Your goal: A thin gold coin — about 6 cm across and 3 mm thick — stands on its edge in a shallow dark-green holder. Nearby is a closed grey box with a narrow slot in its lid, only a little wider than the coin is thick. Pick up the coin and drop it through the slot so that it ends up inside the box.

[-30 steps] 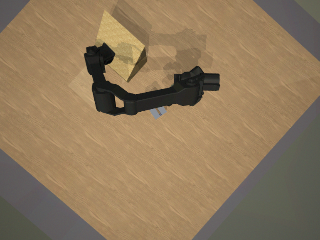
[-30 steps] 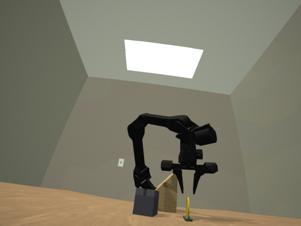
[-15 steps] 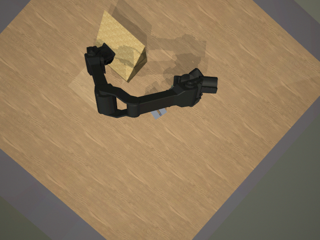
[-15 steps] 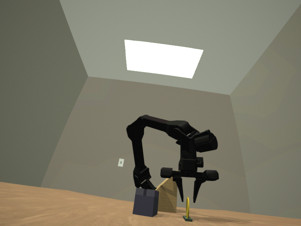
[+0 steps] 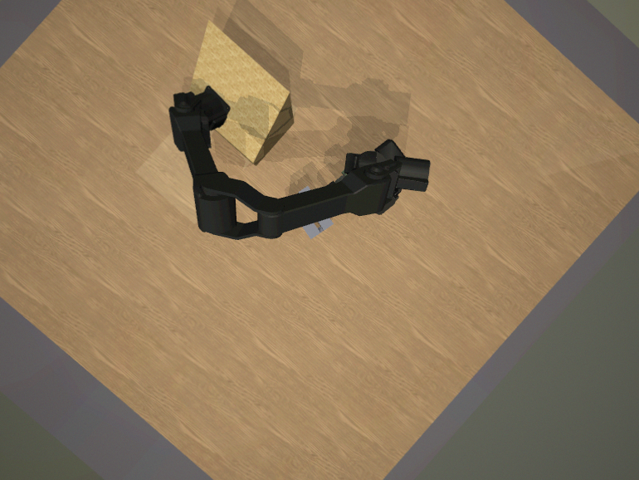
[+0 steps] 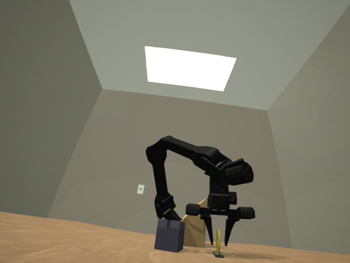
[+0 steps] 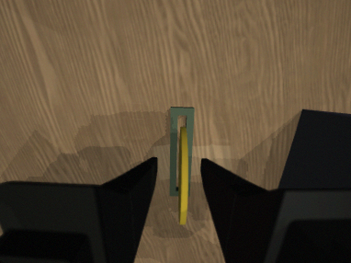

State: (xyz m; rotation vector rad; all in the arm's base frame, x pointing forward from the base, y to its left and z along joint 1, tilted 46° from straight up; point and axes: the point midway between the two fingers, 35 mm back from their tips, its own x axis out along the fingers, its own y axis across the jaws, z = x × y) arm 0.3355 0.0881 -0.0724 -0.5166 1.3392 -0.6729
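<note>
The gold coin (image 6: 218, 240) (image 7: 184, 173) stands on its edge in the dark-green holder (image 6: 218, 255) (image 7: 182, 110). My gripper (image 6: 219, 244) (image 7: 179, 163) is open and points down, with one finger to each side of the coin. In the exterior view the fingertips are level with about the middle of the coin, and neither finger appears to touch it. The grey box (image 6: 168, 237) (image 5: 311, 230) (image 7: 317, 150) stands to the left of the holder in the exterior view, its slot partly visible. In the top view the arm hides the coin, the fingers and part of the box.
A tall wooden wedge-shaped block (image 5: 237, 87) (image 6: 195, 230) stands behind the box, near the arm's base. In the wrist view the dark side of the box is close to the right finger. The arm arches over the box in the top view.
</note>
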